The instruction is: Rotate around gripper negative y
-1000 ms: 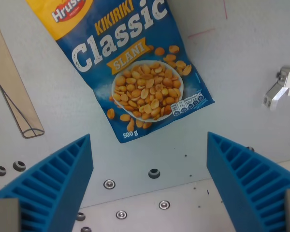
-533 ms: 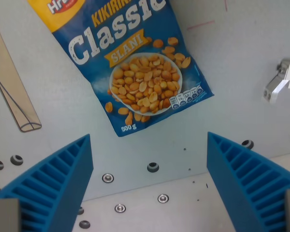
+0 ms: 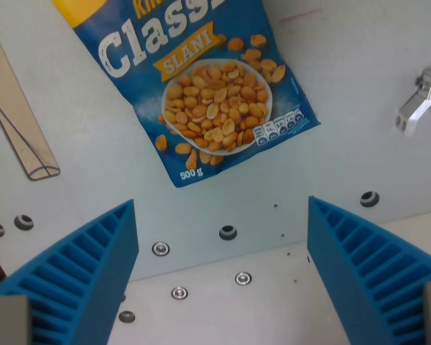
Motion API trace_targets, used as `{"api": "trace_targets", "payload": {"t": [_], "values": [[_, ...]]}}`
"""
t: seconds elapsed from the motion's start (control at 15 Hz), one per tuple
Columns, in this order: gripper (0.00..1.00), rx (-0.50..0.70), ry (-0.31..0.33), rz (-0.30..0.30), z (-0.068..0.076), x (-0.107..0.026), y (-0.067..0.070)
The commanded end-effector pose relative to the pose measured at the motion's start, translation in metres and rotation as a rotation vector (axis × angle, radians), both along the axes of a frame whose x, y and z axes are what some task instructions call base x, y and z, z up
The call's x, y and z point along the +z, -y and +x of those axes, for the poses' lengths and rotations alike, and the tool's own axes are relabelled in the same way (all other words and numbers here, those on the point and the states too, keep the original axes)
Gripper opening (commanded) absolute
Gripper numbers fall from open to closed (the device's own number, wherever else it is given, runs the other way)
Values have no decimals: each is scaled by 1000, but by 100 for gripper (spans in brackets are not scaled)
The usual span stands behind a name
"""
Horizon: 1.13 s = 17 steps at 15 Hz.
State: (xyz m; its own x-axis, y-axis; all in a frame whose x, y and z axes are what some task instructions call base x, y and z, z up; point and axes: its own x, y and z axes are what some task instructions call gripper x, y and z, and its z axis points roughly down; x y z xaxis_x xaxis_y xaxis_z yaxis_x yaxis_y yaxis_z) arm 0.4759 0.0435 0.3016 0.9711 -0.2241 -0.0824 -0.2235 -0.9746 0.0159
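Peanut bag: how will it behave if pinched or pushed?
The peanut bag looks like glossy film lying flat, so probably floppy and somewhat slippery. Its label reads 500 g, so likely hefty; loose nuts may shift and sag. A push should slide it, not roll it.

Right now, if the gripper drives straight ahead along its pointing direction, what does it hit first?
Most likely the bare grey metal table with its screw heads, between the open blue ribbed fingers. The blue peanut bag lies further up the wrist view, seemingly off that line. Depth is unclear from this single view.
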Motion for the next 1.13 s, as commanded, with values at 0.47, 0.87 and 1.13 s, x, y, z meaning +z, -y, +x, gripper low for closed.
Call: {"api": "trace_targets", "payload": {"t": [0.47,0.87,1.13], "values": [[100,0,-305,75,10,7,2],[100,-1,-383,93,10,7,2],[100,-2,-435,105,10,7,2]]}}
